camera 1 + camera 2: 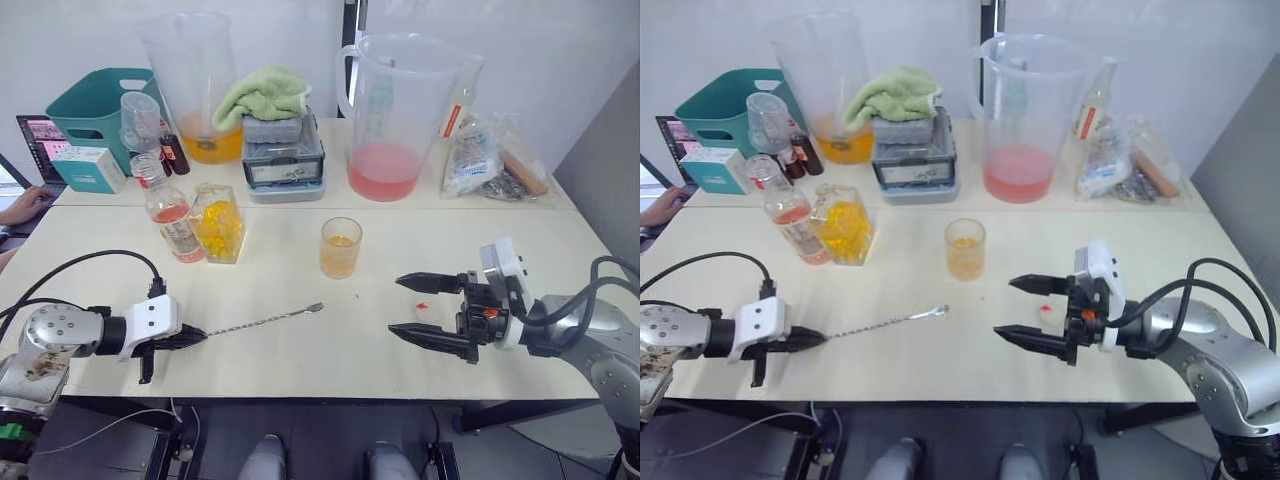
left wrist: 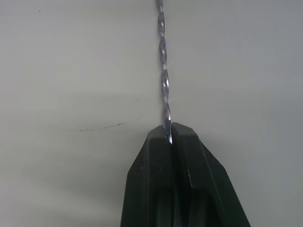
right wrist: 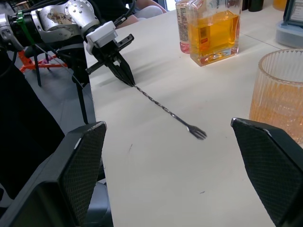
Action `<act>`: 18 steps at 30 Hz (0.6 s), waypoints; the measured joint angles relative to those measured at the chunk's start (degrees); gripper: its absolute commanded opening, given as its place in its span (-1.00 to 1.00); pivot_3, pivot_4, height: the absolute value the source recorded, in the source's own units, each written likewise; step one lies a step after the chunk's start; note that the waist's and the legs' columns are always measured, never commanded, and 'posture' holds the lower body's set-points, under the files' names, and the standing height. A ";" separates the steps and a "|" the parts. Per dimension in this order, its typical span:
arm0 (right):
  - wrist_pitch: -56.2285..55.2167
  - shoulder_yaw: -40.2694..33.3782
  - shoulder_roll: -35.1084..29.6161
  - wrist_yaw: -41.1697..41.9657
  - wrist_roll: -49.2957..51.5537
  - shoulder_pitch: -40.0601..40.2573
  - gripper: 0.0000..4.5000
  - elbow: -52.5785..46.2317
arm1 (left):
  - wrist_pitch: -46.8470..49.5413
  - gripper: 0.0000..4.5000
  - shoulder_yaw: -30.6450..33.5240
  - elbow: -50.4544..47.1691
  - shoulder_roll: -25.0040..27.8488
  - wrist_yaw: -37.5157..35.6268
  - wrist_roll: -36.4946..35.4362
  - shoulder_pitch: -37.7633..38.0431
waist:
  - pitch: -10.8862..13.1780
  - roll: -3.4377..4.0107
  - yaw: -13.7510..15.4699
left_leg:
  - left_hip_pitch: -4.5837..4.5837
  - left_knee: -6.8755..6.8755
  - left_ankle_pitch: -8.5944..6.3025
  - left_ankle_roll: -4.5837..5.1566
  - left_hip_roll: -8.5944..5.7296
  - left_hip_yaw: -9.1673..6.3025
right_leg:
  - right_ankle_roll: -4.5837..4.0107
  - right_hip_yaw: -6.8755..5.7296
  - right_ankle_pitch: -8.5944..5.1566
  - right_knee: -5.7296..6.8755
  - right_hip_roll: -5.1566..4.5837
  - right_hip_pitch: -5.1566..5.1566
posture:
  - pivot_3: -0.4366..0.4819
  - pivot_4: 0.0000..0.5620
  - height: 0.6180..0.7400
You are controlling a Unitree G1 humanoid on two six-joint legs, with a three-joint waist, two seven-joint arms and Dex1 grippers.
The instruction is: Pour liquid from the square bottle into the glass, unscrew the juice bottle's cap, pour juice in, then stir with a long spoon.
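The long spoon (image 1: 262,321) lies flat on the surface (image 1: 300,370) in the open stretch between the two arms, its twisted stem running from the near left toward the glass (image 1: 340,247), with the forked tip end nearest the glass and well short of it. The left gripper (image 1: 192,338) has its fingers pressed together on the stem's near end, pinching it right at their tips; that arm reaches in low and slanting down from the left, near the front edge of the surface. The glass stands upright past the spoon's far tip, holding a little orange liquid, with bare surface all around it. To its left, the square bottle (image 1: 218,222) and the juice bottle (image 1: 172,214) stand upright, just beside each other, the juice bottle on the outer side. The cap (image 1: 424,309) lies on the surface to the right of the spoon, below the fingers of the right gripper (image 1: 412,310), which are spread wide and hold nothing; that arm comes in low from the right, its fingers pointing left toward the spoon. Behind the glass a grey box (image 1: 285,160) with a green cloth (image 1: 262,94) on it sits between two big pitchers (image 1: 398,115), well back from the working area.
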 measured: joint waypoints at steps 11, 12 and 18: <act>0.55 -0.07 0.19 -2.93 0.06 0.05 1.00 -1.28 | 17.36 0.29 -4.14 -4.50 0.49 -5.31 -3.93 -6.71 | 0.04 0.05 -0.41 | -0.04 0.06 0.00 0.00 0.00 -0.02 | 0.01 -0.02 -0.01 0.09 0.00 -0.03 | -0.05 -0.47 0.99; 0.56 -0.07 0.27 -3.32 0.10 0.06 1.00 -1.51 | 17.82 0.29 -4.73 -4.82 0.48 -5.31 -3.57 -7.35 | 0.03 0.05 -0.42 | -0.03 0.06 0.00 0.00 0.00 -0.02 | 0.01 -0.02 -0.01 0.09 0.00 -0.03 | -0.05 -0.47 0.99; 1.00 -0.36 0.29 -5.01 1.85 0.82 1.00 -2.93 | 18.22 0.04 -9.33 -3.86 -0.12 -4.87 0.88 -11.56 | 0.03 0.05 -0.42 | 0.00 0.06 0.00 0.00 0.00 -0.01 | 0.01 -0.01 -0.01 0.12 0.00 -0.02 | -0.05 -0.47 0.99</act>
